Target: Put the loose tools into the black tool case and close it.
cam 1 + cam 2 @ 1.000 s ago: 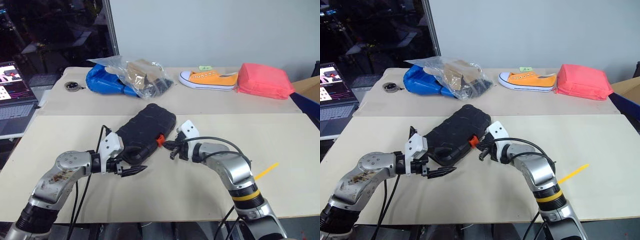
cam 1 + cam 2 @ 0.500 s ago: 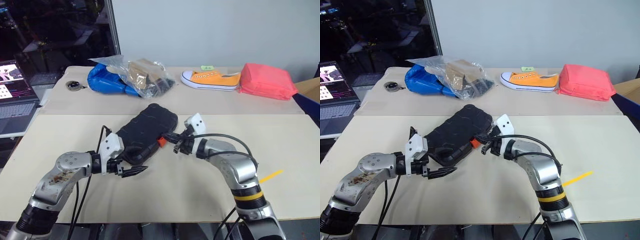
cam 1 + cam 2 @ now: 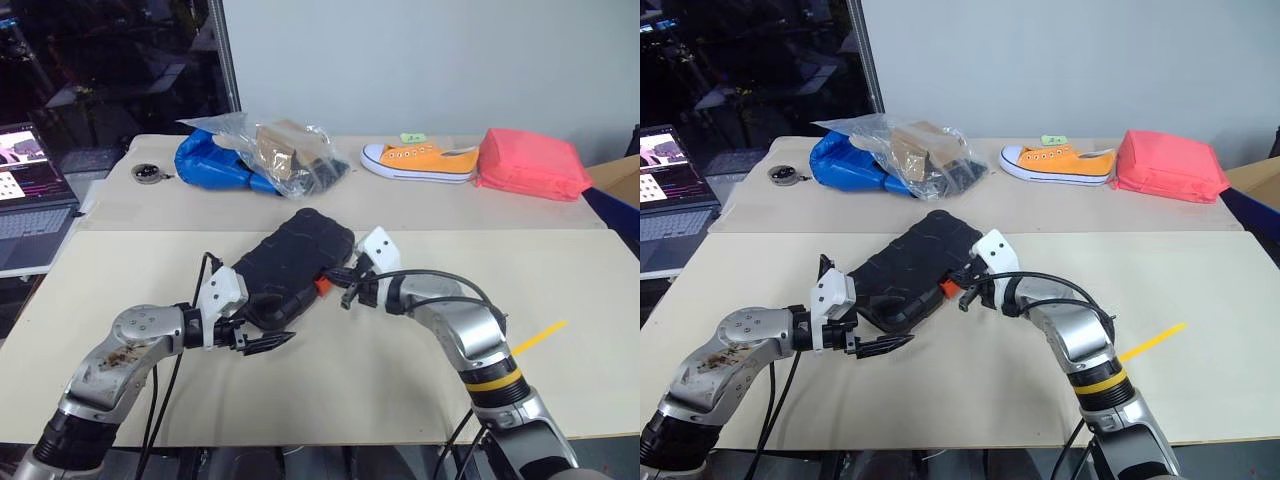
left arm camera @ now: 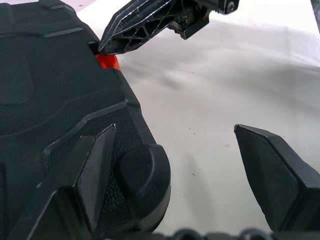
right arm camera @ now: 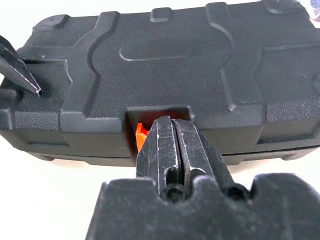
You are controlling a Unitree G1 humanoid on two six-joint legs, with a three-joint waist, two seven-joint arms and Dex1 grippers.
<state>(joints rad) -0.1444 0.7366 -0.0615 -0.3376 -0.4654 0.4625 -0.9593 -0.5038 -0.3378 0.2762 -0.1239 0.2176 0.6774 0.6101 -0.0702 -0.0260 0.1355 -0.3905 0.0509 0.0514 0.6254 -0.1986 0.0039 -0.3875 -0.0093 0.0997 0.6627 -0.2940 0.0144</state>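
Note:
The black tool case (image 3: 295, 262) lies shut and flat in the middle of the near table, its orange latch (image 3: 322, 285) facing my right arm. My right gripper (image 5: 172, 122) is shut, and its joined tips press into the latch recess against the orange latch (image 5: 141, 135). At the case's near corner my left gripper (image 4: 175, 128) stands open. One of its fingers (image 4: 95, 165) rests on the case's corner, the other hangs over bare table. The loose tools are out of view.
On the far table lie a blue boxing glove partly under a clear plastic bag (image 3: 215, 160), an orange shoe (image 3: 418, 160), a red cushion (image 3: 530, 163) and a small round object (image 3: 150, 173). A laptop (image 3: 30, 195) sits far left. A yellow strip (image 3: 540, 338) lies right of my right arm.
My right wrist has rolled slightly while its tips stayed at the latch. The left gripper and the case have not moved.

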